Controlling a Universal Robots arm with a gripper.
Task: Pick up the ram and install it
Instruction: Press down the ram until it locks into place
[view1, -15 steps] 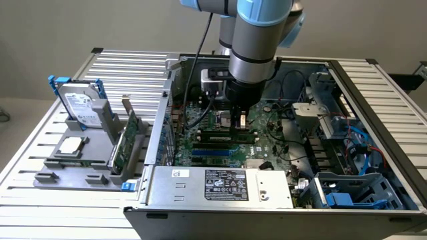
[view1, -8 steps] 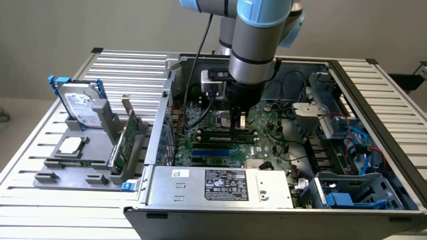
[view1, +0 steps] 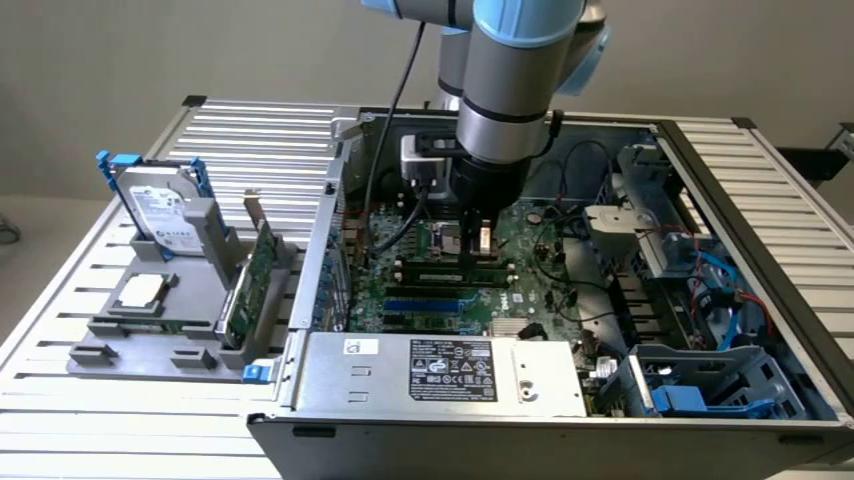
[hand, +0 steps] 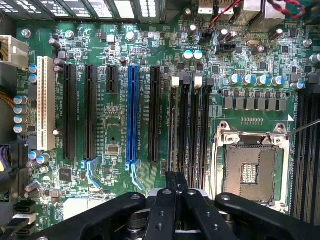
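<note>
Gripper is down inside the open computer case, right over the motherboard. We see its fingers pressed together with no gap, tips just above the black memory slots, beside the empty CPU socket. The ram reads as a thin green strip lying along those slots directly under the gripper. We can't tell whether the fingers touch it or whether it is fully seated. In the wrist view the slot nearest the fingertips looks brownish inside and the others look black. The blue expansion slot sits a few slots further from the socket. On the slatted table, at the exterior view's left of the case, a grey holder carries a hard drive upright and the larger green card on edge.
</note>
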